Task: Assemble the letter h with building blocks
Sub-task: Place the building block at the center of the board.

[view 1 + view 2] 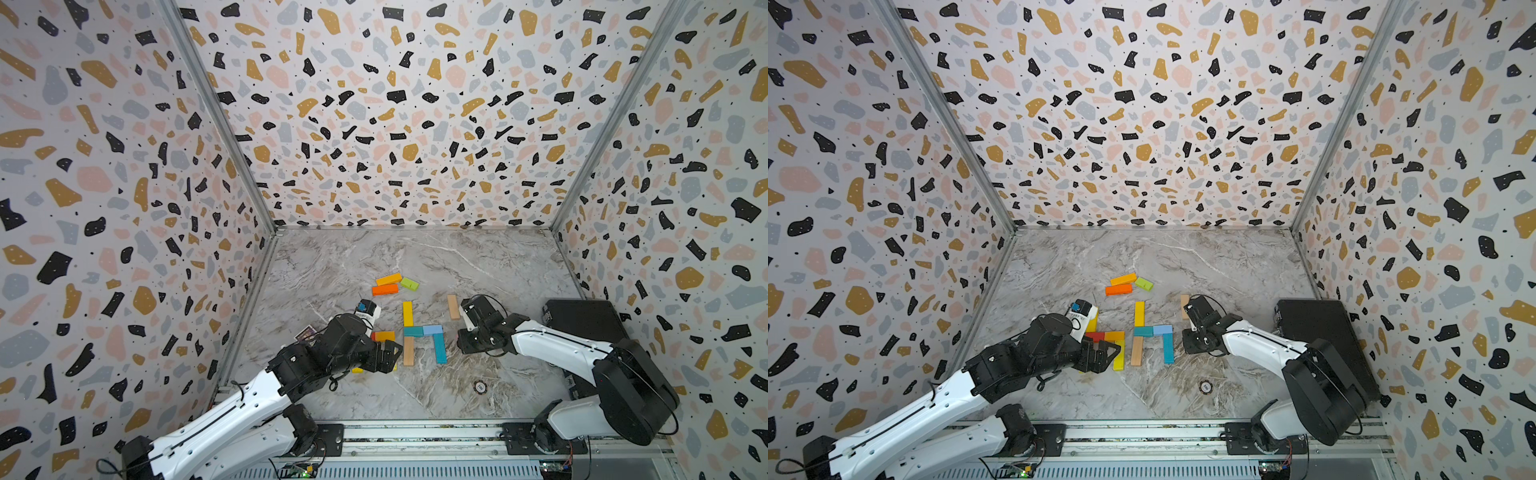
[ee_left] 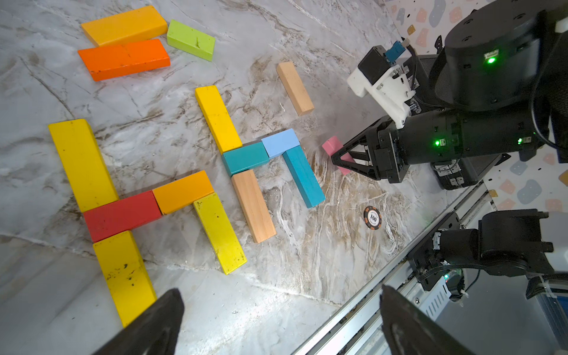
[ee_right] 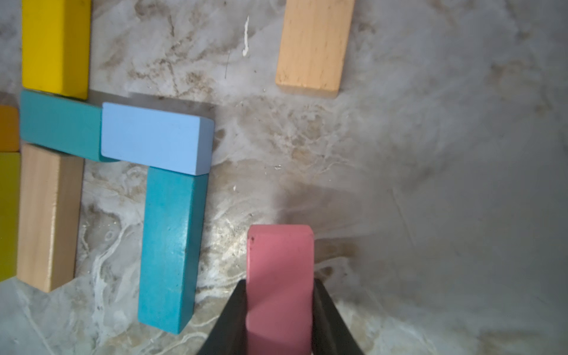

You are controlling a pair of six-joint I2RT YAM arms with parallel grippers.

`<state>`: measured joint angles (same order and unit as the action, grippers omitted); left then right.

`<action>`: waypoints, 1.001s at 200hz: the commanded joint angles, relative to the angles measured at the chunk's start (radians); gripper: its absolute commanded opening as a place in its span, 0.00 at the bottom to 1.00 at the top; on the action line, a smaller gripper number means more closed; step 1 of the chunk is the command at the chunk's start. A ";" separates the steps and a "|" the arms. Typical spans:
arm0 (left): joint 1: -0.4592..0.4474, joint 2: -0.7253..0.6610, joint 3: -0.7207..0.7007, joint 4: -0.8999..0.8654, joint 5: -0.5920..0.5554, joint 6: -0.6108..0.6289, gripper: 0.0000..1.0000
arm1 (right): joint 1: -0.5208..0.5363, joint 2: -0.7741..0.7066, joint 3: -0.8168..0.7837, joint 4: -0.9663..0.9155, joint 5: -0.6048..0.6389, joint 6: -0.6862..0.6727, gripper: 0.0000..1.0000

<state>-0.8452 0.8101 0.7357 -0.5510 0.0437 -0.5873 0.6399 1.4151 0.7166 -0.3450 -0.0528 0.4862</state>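
Two h-shaped groups of building blocks lie flat on the marble table. The one nearer my right arm has a yellow bar, a short teal bar, a light blue bar, a long teal bar and a plain wood bar. The other, under my left arm, is made of yellow, red and orange bars. My right gripper is shut on a pink block, low over the table just right of the long teal bar. My left gripper hangs open and empty.
Loose orange, amber and green blocks lie farther back, and a plain wood bar sits beside my right wrist. A poker chip lies near the front. A black box stands at the right wall.
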 commanded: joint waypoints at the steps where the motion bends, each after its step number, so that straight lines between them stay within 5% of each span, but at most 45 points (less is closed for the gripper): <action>1: 0.008 -0.006 0.001 0.026 0.003 0.015 0.99 | 0.002 0.003 -0.008 -0.019 0.009 -0.012 0.48; 26: 0.008 -0.004 -0.006 0.034 0.002 0.015 0.99 | 0.005 0.001 -0.019 -0.069 0.052 0.007 0.63; 66: 0.008 0.011 -0.011 0.050 0.009 0.016 0.99 | 0.053 -0.033 -0.034 -0.110 0.092 0.019 0.69; 153: 0.009 0.015 -0.025 0.068 0.022 0.008 0.99 | 0.036 -0.002 -0.025 -0.233 0.427 0.198 0.57; 200: 0.009 -0.011 -0.035 0.060 0.021 0.007 0.99 | 0.020 -0.110 -0.018 -0.123 0.261 0.306 0.75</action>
<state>-0.8406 0.8242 0.7177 -0.5140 0.0555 -0.5873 0.6575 1.3567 0.6888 -0.5037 0.2771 0.6971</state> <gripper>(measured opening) 0.988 0.724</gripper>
